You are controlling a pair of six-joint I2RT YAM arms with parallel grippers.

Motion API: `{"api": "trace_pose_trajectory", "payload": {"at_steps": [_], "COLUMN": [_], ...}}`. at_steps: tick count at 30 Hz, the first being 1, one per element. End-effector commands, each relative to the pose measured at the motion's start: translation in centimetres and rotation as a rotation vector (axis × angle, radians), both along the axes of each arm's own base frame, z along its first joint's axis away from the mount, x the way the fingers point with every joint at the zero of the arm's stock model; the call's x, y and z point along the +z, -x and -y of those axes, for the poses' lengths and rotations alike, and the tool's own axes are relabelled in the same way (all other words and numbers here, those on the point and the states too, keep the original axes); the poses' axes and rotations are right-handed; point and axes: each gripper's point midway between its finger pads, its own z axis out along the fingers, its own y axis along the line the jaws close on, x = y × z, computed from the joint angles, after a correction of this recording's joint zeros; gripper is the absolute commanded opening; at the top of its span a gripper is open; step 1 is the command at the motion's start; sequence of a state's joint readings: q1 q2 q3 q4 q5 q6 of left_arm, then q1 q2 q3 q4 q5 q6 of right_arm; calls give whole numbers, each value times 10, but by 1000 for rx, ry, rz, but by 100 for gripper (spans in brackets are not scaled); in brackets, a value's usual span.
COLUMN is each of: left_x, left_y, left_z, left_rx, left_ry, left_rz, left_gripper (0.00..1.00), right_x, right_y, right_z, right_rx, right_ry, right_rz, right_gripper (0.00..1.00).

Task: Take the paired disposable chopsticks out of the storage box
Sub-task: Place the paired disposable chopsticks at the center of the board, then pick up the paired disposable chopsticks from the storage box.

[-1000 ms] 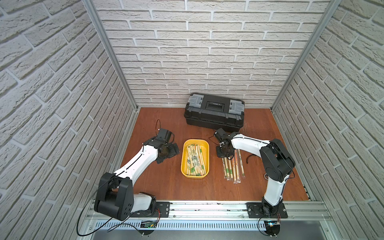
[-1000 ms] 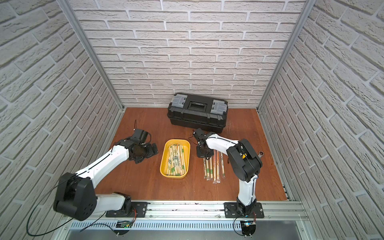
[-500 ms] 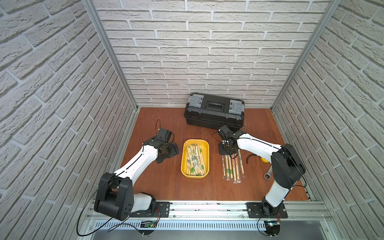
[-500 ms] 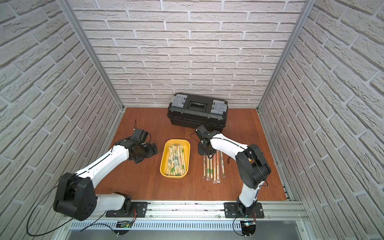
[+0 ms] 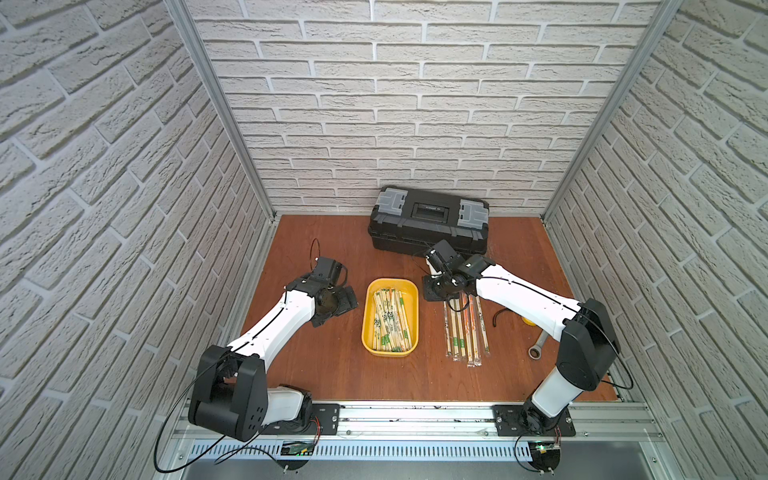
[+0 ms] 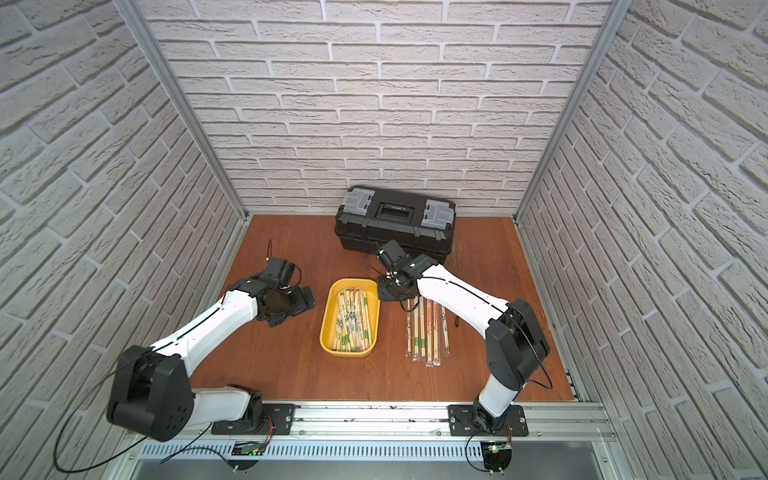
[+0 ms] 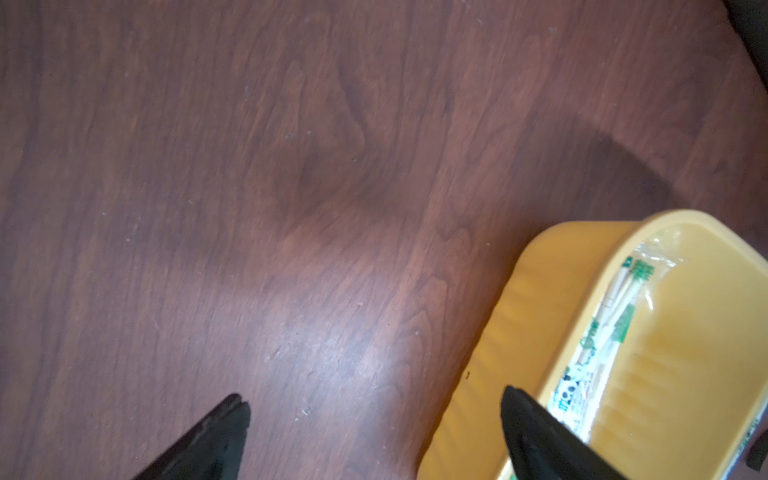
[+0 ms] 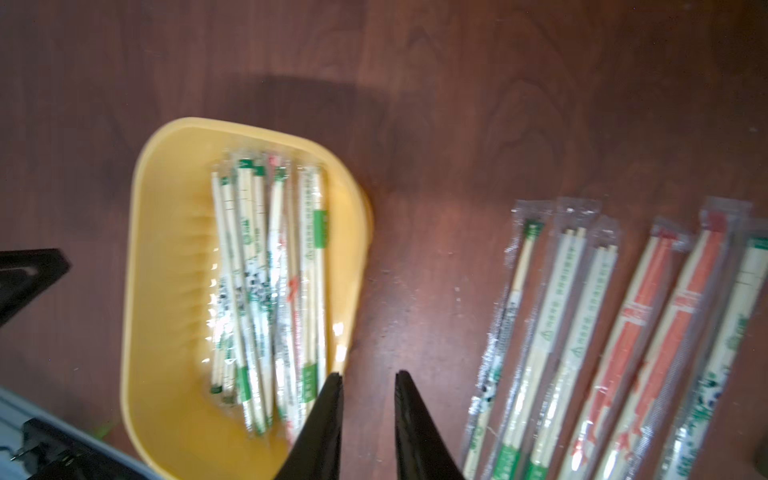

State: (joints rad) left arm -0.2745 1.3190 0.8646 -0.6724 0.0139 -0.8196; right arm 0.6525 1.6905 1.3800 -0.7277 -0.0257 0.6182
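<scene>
Yellow plastic marks the tray, which sits on the table between the two arms, where either can reach it. A loose heap of wrapped chopsticks lies lengthwise inside it, some crossing others. Just beside the tray, on the right arm's side, a row of pairs lies flat on the wood, side by side and roughly parallel. This looks like the drop-off spot, kept apart so that what is out cannot be confused with what remains.

The right tool hangs over the gap between tray and row, its jaws parted only narrowly and holding nothing. I judge it is between trips. The left tool hovers low at the tray's other side, close to the outer wall, with its jaws spread wide and empty. It is probably just waiting there. Much of the heap is yet to come out.
</scene>
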Motion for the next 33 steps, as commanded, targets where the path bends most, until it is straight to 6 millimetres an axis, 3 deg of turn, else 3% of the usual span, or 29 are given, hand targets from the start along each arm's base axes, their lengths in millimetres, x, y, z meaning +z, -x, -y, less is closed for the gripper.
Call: {"api": "trace_pose_trajectory", "payload": {"at_steps": [1, 6, 12, 17, 33], "left_x": [-4, -7, -10, -9, -9], "left_y": [5, 10, 15, 15, 17], "left_z": [-13, -26, -35, -36, -33], "left_rx": [9, 43, 72, 77, 82], "left_ry": [-27, -21, -4, 5, 28], "left_rz": [-4, -8, -14, -7, 0], "left_gripper": [98, 98, 98, 98, 98], "right_x": [-2, -16, -34, -52, -79], "right_y": [-2, -2, -5, -10, -25], "right_z": [-29, -61, -82, -91, -104], "right_rx": [23, 67, 89, 90, 100], "right_ry": [-55, -67, -54, -36, 10], "right_rz": [-15, -47, -70, -98, -122], "right_gripper": [25, 24, 24, 23, 21]}}
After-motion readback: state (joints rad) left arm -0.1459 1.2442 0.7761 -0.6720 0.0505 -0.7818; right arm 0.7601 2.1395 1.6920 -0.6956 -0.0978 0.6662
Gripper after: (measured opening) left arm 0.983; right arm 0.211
